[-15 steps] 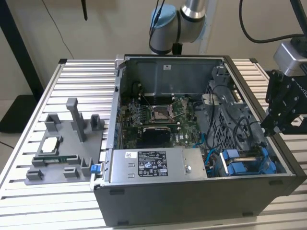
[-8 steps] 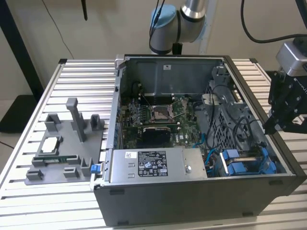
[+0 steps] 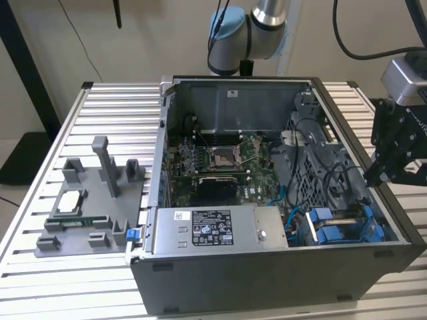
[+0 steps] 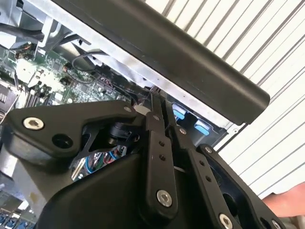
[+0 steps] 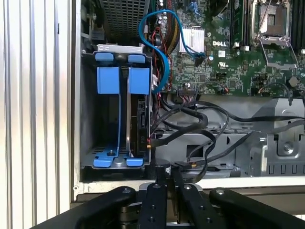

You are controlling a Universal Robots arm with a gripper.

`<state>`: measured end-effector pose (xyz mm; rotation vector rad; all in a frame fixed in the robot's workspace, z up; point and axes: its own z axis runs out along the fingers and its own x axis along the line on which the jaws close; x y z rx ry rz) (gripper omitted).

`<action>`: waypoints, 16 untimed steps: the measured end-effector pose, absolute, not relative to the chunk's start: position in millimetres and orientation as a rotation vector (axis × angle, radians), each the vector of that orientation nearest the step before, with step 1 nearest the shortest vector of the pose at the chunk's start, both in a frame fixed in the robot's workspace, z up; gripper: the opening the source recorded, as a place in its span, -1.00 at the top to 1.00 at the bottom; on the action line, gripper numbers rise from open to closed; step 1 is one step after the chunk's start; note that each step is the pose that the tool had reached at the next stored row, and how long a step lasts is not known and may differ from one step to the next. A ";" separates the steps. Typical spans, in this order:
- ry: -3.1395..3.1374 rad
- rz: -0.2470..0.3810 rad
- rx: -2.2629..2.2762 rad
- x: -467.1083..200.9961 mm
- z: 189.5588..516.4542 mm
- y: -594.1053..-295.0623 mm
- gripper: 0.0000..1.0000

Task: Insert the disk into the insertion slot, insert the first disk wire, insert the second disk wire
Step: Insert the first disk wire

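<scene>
Disk (image 5: 136, 119) sits in the bay; gripper (image 5: 164, 174) fingers together, empty, beside it; you need the wires.

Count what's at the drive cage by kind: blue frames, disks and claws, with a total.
blue frames: 2
disk: 1
claw: 1
Total: 4
</scene>
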<state>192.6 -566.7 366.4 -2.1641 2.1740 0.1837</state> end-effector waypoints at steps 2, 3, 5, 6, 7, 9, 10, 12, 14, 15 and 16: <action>2.174 0.184 -2.164 186.9 367.8 -566.7 1.00; 2.175 0.183 -2.164 184.5 369.6 -566.7 1.00; 2.175 0.184 -2.164 180.4 374.0 -566.7 1.00; 2.175 0.184 -2.164 178.4 376.1 -566.7 1.00; 2.175 0.184 -2.164 176.1 377.9 -566.7 1.00; 2.174 0.184 -2.163 170.5 380.3 -566.6 1.00; 2.174 0.184 -2.163 167.1 381.2 -566.6 1.00; 2.175 0.184 -2.164 159.7 382.3 -566.7 1.00; 2.175 0.184 -2.163 151.2 382.9 -566.7 1.00; 2.174 0.184 -2.164 147.0 383.1 -566.7 1.00; 2.175 0.184 -2.164 142.5 383.1 -566.7 1.00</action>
